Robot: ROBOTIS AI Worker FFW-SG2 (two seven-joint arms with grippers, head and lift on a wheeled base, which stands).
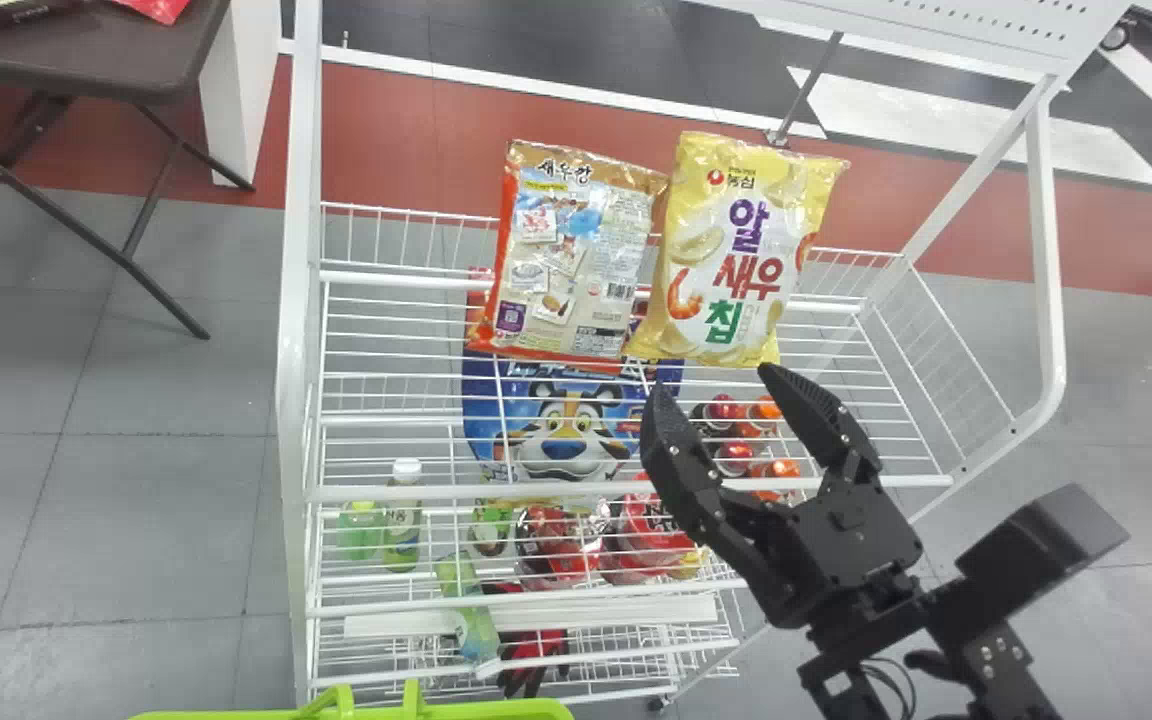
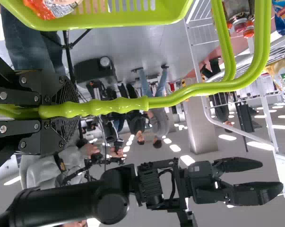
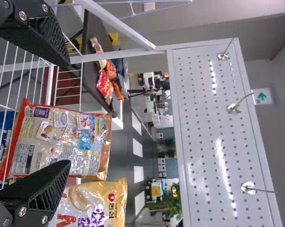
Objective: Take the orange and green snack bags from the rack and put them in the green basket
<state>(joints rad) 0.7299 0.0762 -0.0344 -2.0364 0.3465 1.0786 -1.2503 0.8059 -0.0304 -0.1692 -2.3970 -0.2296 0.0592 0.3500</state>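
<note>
Right tool [image 1: 711, 378], fingers spread wide and empty, lies on the robot's side of the yellow bag [image 1: 736, 250], the orange snack bag [image 1: 576, 260] standing long-axis upright beside that landmark's left edge.

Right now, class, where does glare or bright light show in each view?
Right wrist view: long streaks of glare on the white perforated panel; left wrist view: bright white ceiling lamps; head view: glints along the crinkled top of the orange-edged plastic snack bag.
</note>
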